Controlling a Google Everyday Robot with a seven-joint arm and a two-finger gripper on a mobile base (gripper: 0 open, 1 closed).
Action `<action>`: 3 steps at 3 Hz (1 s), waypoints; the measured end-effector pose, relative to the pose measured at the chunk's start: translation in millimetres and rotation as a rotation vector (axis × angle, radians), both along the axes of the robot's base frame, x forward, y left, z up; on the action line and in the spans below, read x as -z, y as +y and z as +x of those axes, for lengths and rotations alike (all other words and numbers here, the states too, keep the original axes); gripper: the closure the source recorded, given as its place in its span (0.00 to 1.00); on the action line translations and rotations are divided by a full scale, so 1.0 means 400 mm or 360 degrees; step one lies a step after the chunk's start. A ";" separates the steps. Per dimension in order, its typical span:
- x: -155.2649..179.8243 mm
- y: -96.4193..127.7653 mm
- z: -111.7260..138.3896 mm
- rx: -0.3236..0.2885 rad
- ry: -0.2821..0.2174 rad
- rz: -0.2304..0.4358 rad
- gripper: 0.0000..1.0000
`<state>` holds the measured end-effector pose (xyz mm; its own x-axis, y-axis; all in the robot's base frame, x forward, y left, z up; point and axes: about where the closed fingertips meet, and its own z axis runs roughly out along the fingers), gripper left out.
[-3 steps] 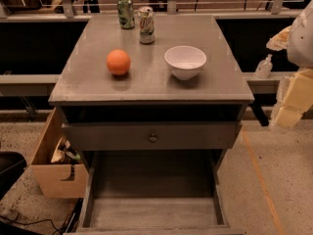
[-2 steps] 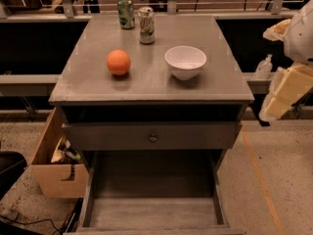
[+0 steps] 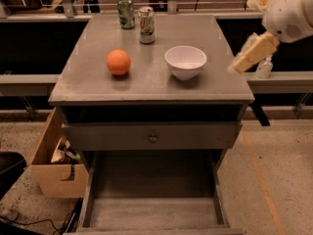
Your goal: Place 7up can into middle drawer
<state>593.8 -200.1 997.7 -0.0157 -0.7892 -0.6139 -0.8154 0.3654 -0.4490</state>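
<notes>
The 7up can (image 3: 146,25), pale silver-white with green and red markings, stands upright at the back of the grey cabinet top (image 3: 146,84). The middle drawer (image 3: 151,212) is pulled out low at the front, and its flat floor is bare. My gripper (image 3: 246,57), cream-coloured on a white arm, hangs in the air beside the cabinet's right edge. It is right of the white bowl and far from the can, and it holds nothing that I can see.
A darker green can (image 3: 126,12) stands just left of the 7up can. An orange (image 3: 119,62) and a white bowl (image 3: 185,61) sit mid-top. A drawer front with a round knob (image 3: 153,137) is closed above the open drawer. A cardboard box (image 3: 54,165) stands on the floor at left.
My arm has swung left, bringing the gripper closer to the cabinet top's right edge at about the same height as before. Nothing on the cabinet has moved.
</notes>
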 end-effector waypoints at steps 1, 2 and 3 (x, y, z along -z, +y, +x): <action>-0.006 0.047 0.164 -0.0051 -0.0031 0.0308 0.00; -0.060 0.062 0.294 -0.0025 -0.0140 0.0624 0.00; -0.110 0.070 0.395 0.0037 -0.0286 0.0882 0.00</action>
<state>751.7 -172.0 1041.5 0.1134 -0.3502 -0.9298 -0.7329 0.6023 -0.3163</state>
